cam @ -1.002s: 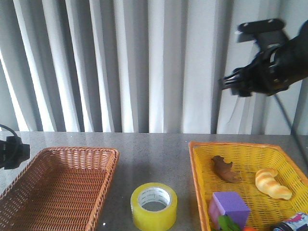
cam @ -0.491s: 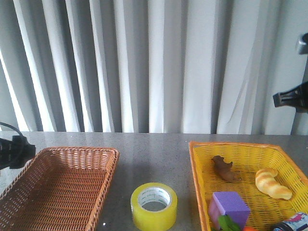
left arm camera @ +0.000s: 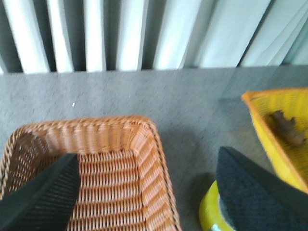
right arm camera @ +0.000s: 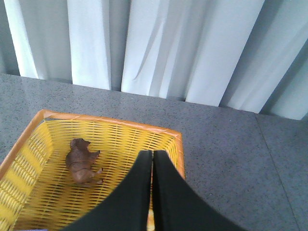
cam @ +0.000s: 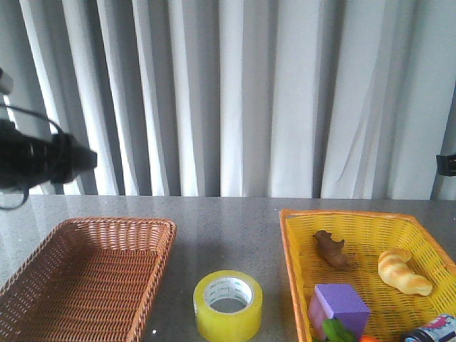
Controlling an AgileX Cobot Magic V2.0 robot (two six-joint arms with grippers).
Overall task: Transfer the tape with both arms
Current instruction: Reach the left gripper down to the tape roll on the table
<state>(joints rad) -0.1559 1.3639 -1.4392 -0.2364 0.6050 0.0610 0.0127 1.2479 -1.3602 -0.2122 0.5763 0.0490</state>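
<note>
Staged lab tabletop, curtain backdrop (cam: 235, 92), toy-filled basket (cam: 296, 235)

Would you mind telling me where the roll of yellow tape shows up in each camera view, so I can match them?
Front view: the tape stands on the table at bottom centre, between the brown wicker basket and the yellow basket.
Left wrist view: only its yellow edge shows at the bottom, partly behind a claw finger.
Right wrist view: not in it.
Shared landmark: the brown toy animal in the yellow basket appears in all three views.
</note>
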